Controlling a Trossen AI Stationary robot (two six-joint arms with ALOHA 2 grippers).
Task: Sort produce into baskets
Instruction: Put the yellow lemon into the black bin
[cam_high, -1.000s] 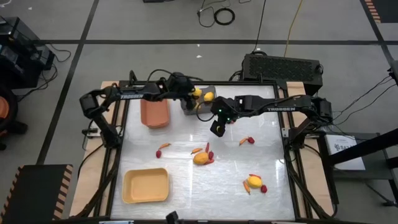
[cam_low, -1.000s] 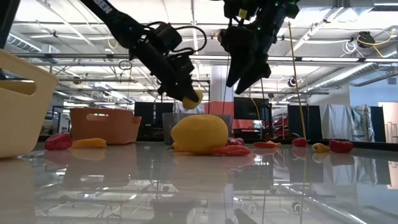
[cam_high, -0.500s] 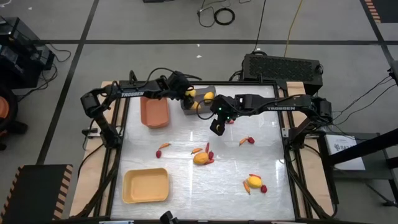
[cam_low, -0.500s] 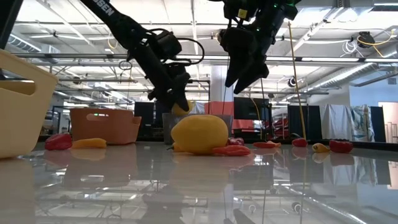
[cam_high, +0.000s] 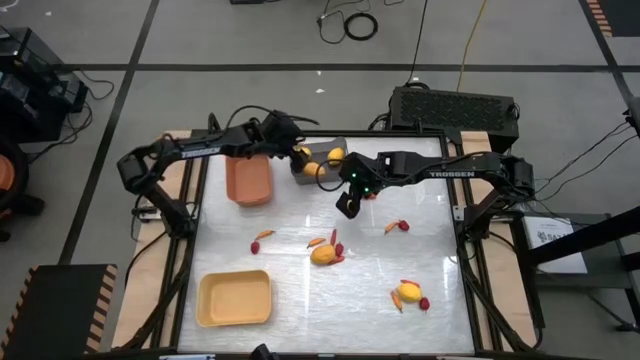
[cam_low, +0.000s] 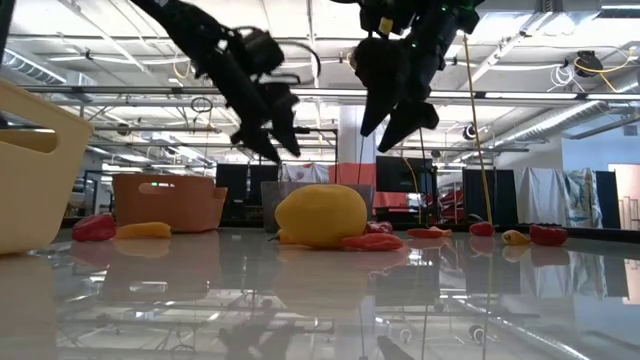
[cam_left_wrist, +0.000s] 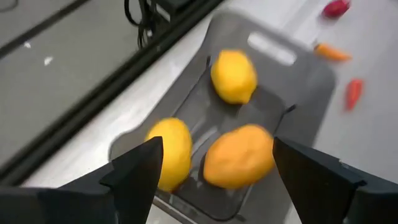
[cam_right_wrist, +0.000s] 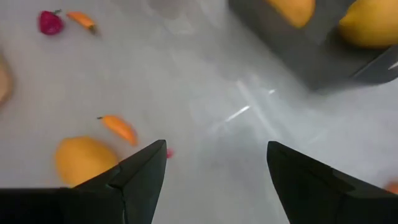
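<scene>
Left gripper (cam_left_wrist: 214, 165): your fingers stood apart, empty, over the grey basket (cam_high: 318, 160) at twelve o'clock; two lemons (cam_left_wrist: 234, 76) and a mango lay inside.
Right gripper (cam_high: 345, 207): apart, empty, poised above loose worktop (cam_high: 300, 280) produce.

Dark grey bin (cam_high: 318, 160) being crowded by two lemons (cam_left_wrist: 234, 76) and a mango inside, access from above being partly blocked by left gripper (cam_high: 290, 152) and right gripper (cam_high: 344, 207), open table (cam_high: 300, 215) between orange bin (cam_high: 248, 181) and central lemon (cam_high: 323, 255) being left unobstructed
</scene>
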